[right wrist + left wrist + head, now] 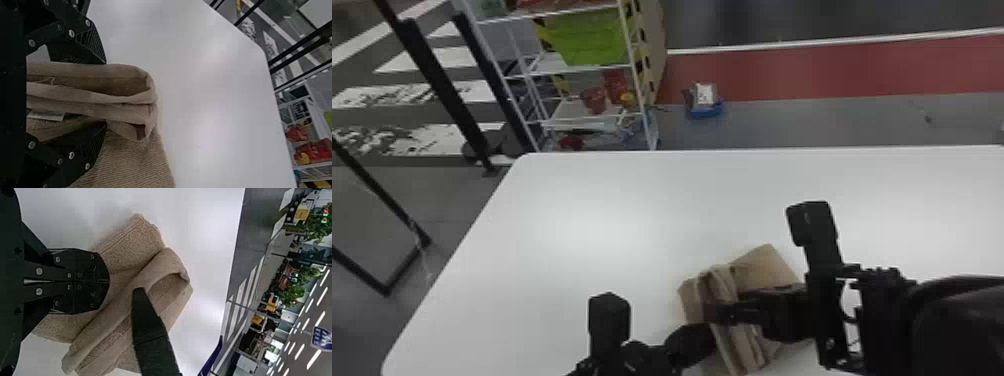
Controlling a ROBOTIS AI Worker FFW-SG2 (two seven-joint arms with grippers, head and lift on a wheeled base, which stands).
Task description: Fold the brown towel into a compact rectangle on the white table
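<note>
The white table [582, 210] spreads beneath both grippers, the brown towel [763, 267] folded on it. The right gripper [724, 306] straddles a fold, fingers apart; beside it, the left gripper [704, 342] is closed. Ahead of them: white shelving [547, 64], red floor [782, 75]

Patches of light are reflected on the white bench [612, 200]. Beyond its far edge, a white rack [547, 62] is filled with green and red items [592, 37]. The grey floor [807, 122] is crossed by a red band [782, 75]; at left, white stripes [457, 55] are partly hidden by black posts [441, 82].
</note>
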